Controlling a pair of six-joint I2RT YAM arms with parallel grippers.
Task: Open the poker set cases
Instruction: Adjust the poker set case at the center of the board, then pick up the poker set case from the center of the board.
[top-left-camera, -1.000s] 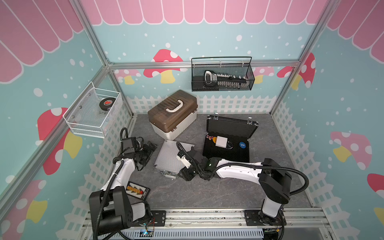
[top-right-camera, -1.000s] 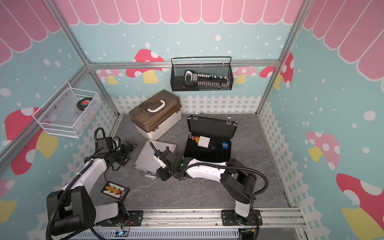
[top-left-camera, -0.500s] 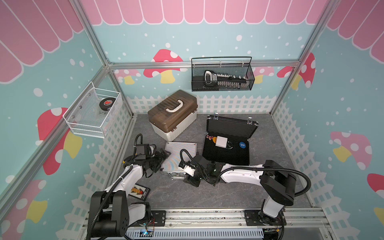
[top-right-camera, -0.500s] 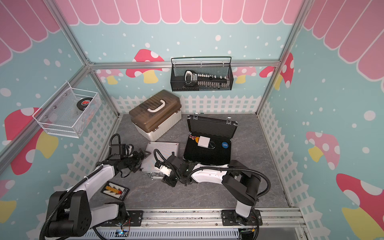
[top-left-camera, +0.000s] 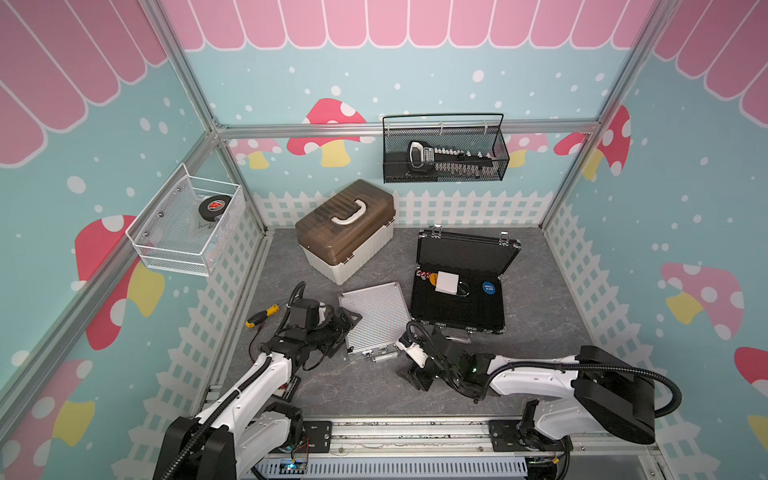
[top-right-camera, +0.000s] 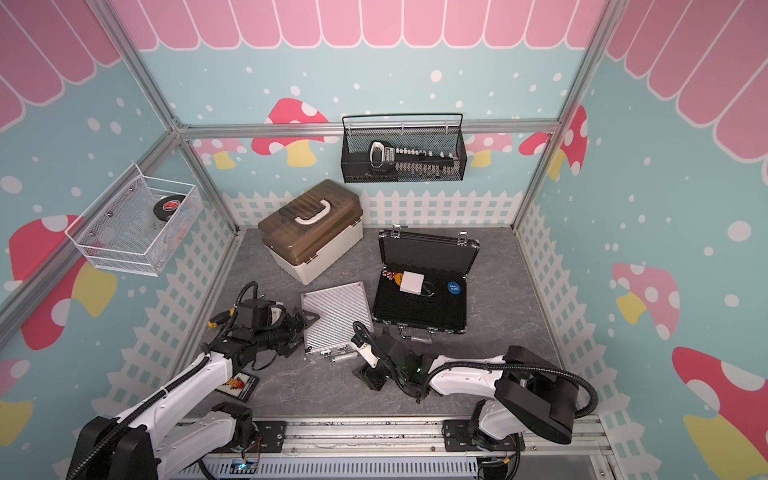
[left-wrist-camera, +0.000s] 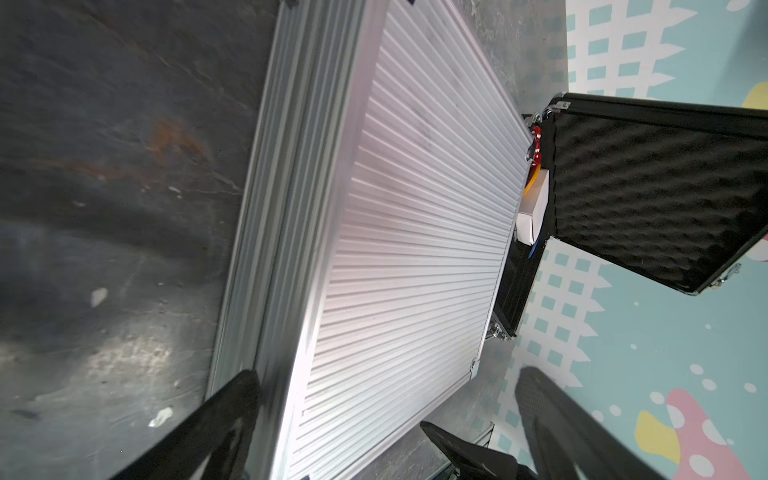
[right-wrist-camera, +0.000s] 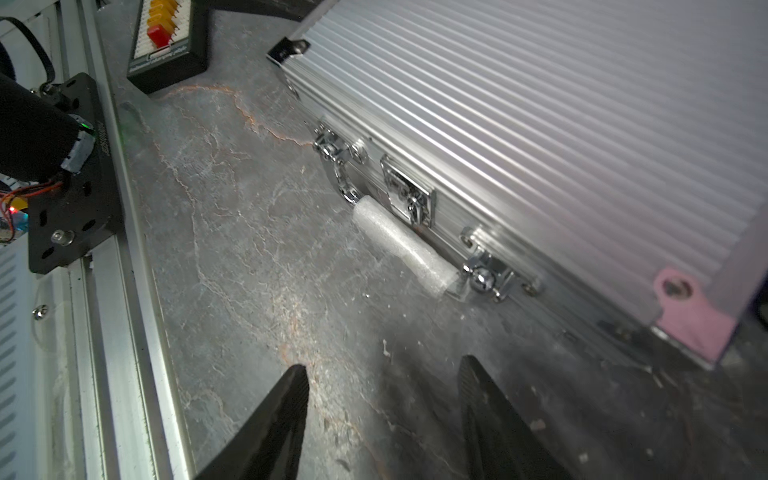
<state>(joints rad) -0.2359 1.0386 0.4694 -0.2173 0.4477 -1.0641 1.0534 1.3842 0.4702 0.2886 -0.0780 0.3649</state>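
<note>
The black case (top-left-camera: 465, 253) is sitting open at far right. The silver case (top-left-camera: 374, 316) is lying shut near centre, its latch (right-wrist-camera: 409, 199) unopened. The left gripper (left-wrist-camera: 386, 372) is straddling its left edge, wide open. The right gripper (right-wrist-camera: 383, 363) is hovering near the latch, part-open and empty.

I count two poker cases, silver case (top-left-camera: 376, 318) beside black case (top-left-camera: 465, 253), plus one cream box (top-left-camera: 347, 232), one black basket (top-left-camera: 395, 166), one white basket (top-left-camera: 174, 253), one screwdriver (top-left-camera: 262, 315)
</note>
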